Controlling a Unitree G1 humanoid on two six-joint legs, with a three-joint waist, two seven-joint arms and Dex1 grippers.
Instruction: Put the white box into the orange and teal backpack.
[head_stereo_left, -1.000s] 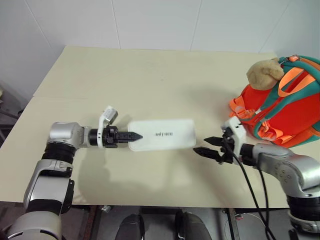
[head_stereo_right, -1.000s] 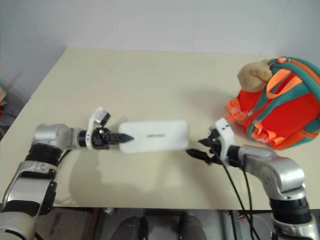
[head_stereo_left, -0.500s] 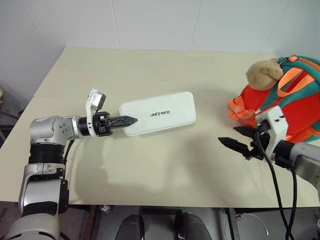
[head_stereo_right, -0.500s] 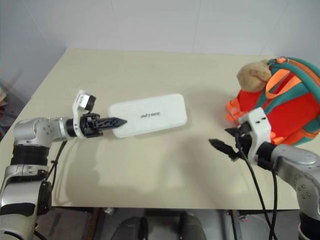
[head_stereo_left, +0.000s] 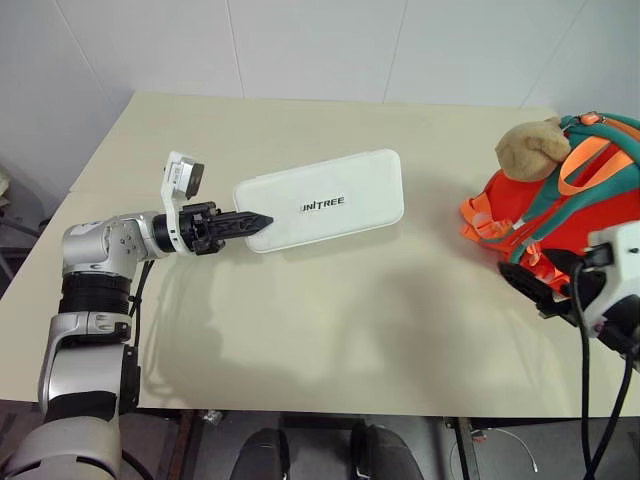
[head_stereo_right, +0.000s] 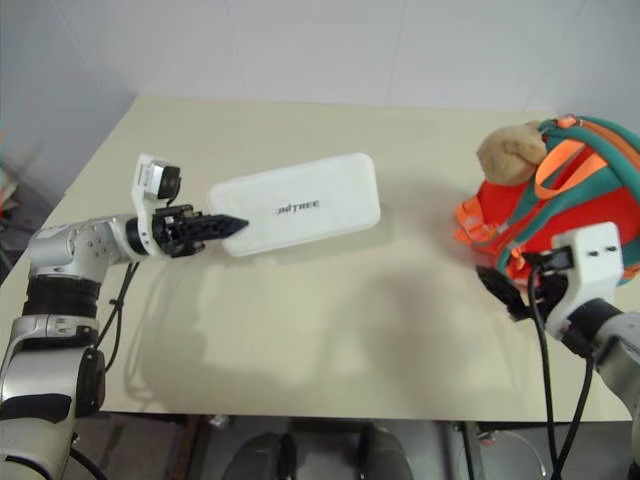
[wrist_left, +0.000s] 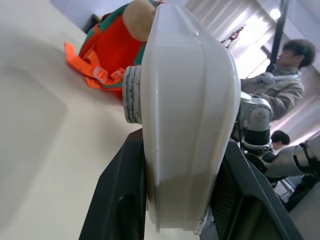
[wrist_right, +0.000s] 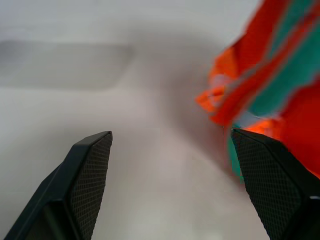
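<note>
The white box (head_stereo_left: 320, 200), flat and marked UNITREE, hangs above the table with its right end tilted up. My left gripper (head_stereo_left: 255, 222) is shut on its left end; in the left wrist view the box's edge (wrist_left: 190, 100) sits between the black fingers (wrist_left: 120, 200). The orange and teal backpack (head_stereo_left: 580, 210) stands at the table's right side with a tan plush toy (head_stereo_left: 532, 148) on top. My right gripper (head_stereo_left: 530, 285) is open and holds nothing, right in front of the backpack's lower left side (wrist_right: 270, 75).
The beige table (head_stereo_left: 300, 330) has bare surface between the box and the backpack. Orange webbing straps (head_stereo_left: 480, 222) spill from the backpack's left side. White walls stand behind the table. A person (wrist_left: 280, 85) shows in the background of the left wrist view.
My left gripper has lifted the box off the table and rolled it so its lettered top faces up. The open right gripper has swung right, away from the box, to the backpack.
</note>
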